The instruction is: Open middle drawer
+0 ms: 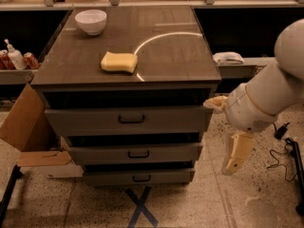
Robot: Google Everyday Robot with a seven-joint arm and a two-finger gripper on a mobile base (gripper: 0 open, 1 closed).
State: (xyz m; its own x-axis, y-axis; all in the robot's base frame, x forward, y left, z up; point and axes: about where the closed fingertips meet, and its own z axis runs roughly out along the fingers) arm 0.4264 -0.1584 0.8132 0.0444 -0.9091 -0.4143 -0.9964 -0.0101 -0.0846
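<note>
The middle drawer [164,154] is the grey-brown front of medium height with a small black bar handle [138,154], between the taller top drawer [85,121] and the slim bottom drawer [161,176]. Its front sits in line with the others and looks closed. My gripper [219,136] hangs at the right side of the cabinet, at about middle-drawer height, and touches nothing. Its tan fingers [237,152] are spread apart and empty. The white arm [270,91] comes in from the right.
A yellow sponge [118,61] and a white bowl [90,21] sit on the cabinet top [180,56]. A cardboard box [26,127] leans at the cabinet's left. Cables [278,158] lie on the floor at right. A blue tape X [141,205] marks the floor in front.
</note>
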